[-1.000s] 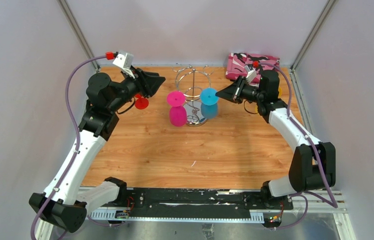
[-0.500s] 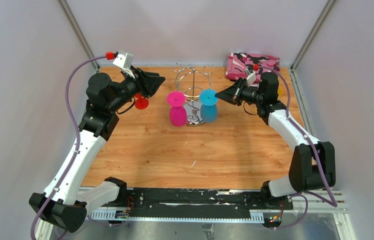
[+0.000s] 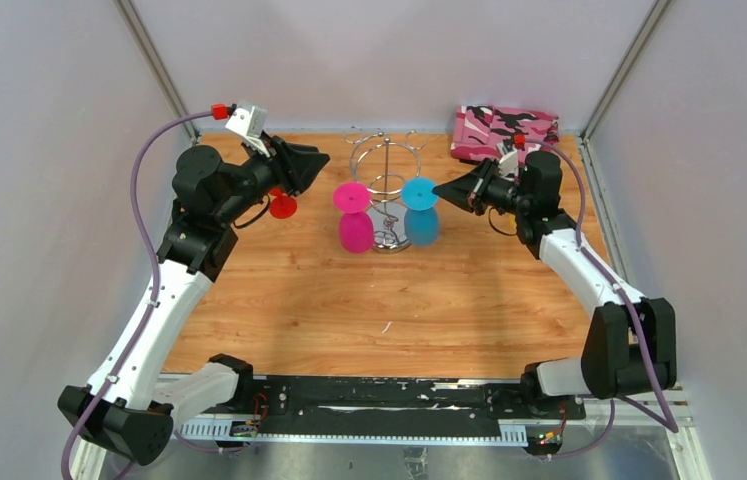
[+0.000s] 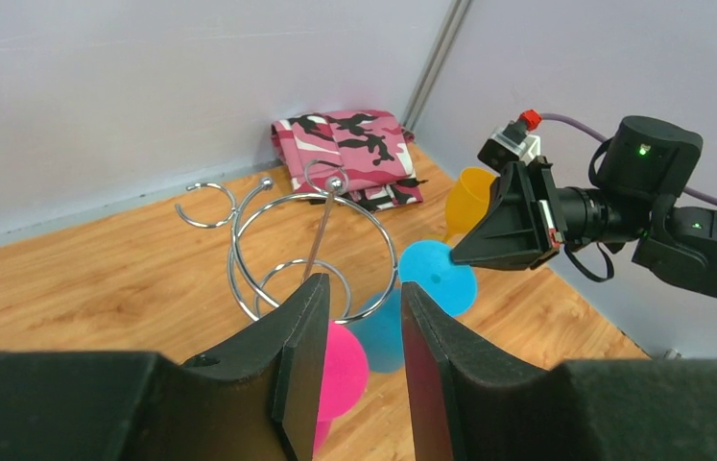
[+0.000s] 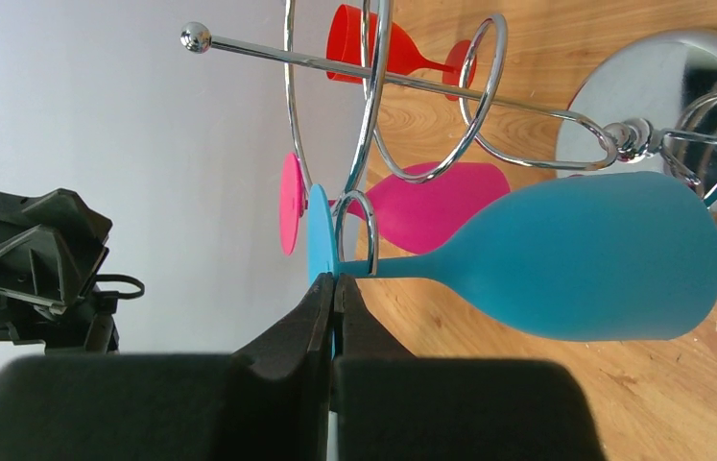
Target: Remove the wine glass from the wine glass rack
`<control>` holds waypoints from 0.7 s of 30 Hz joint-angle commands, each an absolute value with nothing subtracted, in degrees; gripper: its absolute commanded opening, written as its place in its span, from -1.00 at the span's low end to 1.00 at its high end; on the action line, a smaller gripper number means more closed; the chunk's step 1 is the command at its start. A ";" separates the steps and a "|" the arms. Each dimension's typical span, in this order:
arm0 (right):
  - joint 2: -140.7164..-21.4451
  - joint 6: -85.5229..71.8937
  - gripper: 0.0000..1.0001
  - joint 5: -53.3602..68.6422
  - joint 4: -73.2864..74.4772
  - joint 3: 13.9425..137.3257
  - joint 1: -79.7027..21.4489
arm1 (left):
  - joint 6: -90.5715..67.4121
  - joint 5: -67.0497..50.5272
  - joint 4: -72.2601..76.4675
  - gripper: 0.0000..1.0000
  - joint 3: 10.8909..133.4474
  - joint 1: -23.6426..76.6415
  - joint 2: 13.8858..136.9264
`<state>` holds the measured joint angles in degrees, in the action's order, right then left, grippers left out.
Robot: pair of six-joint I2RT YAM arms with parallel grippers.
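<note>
Wood table (image 3: 349, 300), pale lilac walls (image 3: 399, 60), chrome wine glass rack (image 3: 385, 183) near far edge, right gripper (image 3: 437, 188) pinching blue wine glass (image 3: 422, 226) foot, left gripper (image 3: 324, 158) narrowly parted, empty.

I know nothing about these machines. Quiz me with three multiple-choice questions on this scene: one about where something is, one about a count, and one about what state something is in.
1. Where does the camouflage cloth lie?
A. In the far right corner of the table.
B. At the near edge.
C. In the middle.

2. How many glasses hang on the wine glass rack?
A. One.
B. Two.
C. Four.

3. How is the right tool?
A. Wide open.
B. Holding the cloth.
C. Shut on the foot of the blue wine glass.

Answers:
1 A: the top view shows it folded by the back wall on the right.
2 B: only the pink wine glass and the blue one hang upside down from the hooks.
3 C: its own camera shows it closed at the edge of the blue foot.
</note>
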<state>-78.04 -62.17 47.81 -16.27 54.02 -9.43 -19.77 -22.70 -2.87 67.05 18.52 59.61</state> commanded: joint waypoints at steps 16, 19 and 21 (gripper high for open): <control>-71.91 -62.62 -1.00 44.42 -14.60 50.66 -8.38 | -19.16 -22.59 -3.07 -0.22 66.70 18.90 59.27; -70.97 -62.32 -1.00 44.21 -14.19 50.71 -8.20 | -19.14 -22.59 -3.00 -0.22 66.67 18.90 59.30; -70.45 -62.31 -1.00 44.52 -14.03 50.92 -8.18 | -19.24 -22.67 -2.92 -0.22 66.64 18.90 59.41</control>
